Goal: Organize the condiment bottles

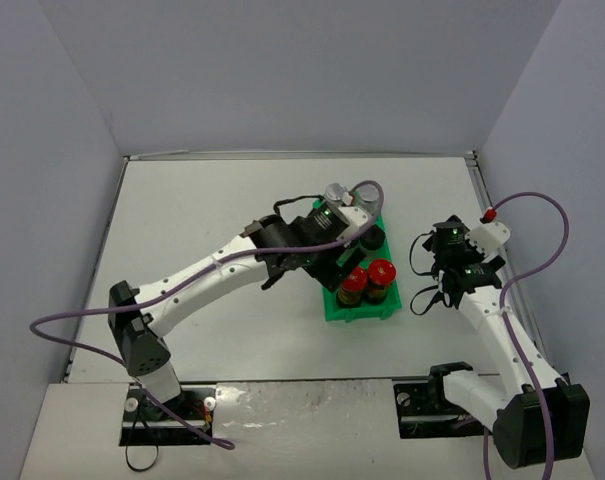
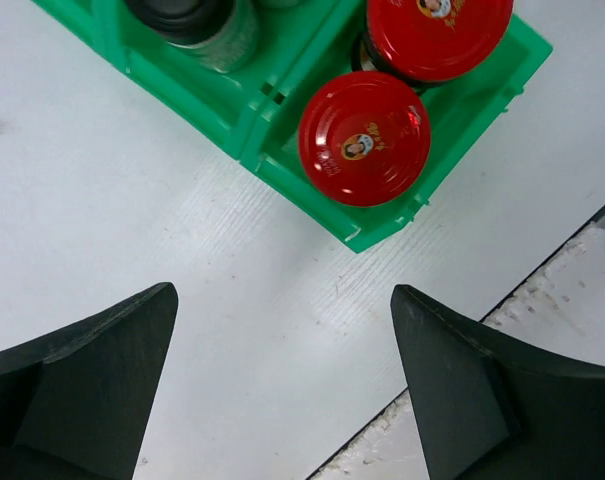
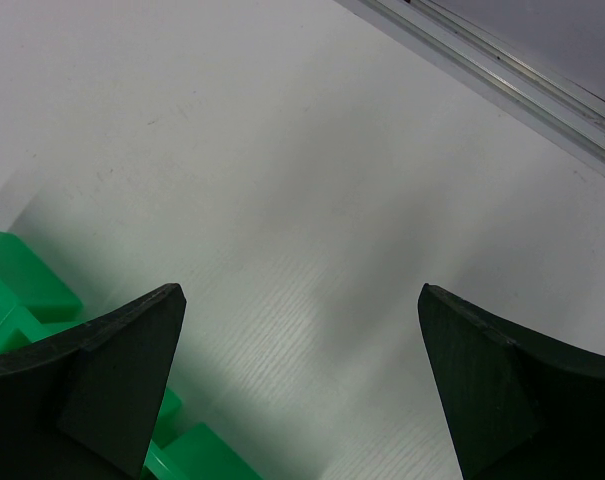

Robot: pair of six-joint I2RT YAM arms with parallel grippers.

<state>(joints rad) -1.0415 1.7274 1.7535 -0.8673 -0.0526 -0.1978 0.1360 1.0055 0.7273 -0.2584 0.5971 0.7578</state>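
A green rack (image 1: 334, 308) holds the spice jars. Two red-lid jars (image 1: 354, 281) (image 1: 381, 271) stand in its near compartment. One black lid (image 1: 374, 238) shows behind them, and two silver lids (image 1: 334, 190) at the far end are partly hidden by my left arm. In the left wrist view the red lids (image 2: 364, 138) (image 2: 439, 35) and a black-lid jar (image 2: 192, 20) sit in the rack (image 2: 232, 110). My left gripper (image 1: 300, 268) (image 2: 282, 292) is open and empty over bare table beside the rack's left edge. My right gripper (image 1: 450, 248) (image 3: 302, 290) is open and empty right of the rack (image 3: 22, 290).
Grey walls enclose the white table (image 1: 212, 220). A metal rail (image 3: 502, 90) runs along the far edge. The near edge of the table (image 2: 542, 270) lies well away from my left gripper. Purple cables (image 1: 542, 210) loop off both arms.
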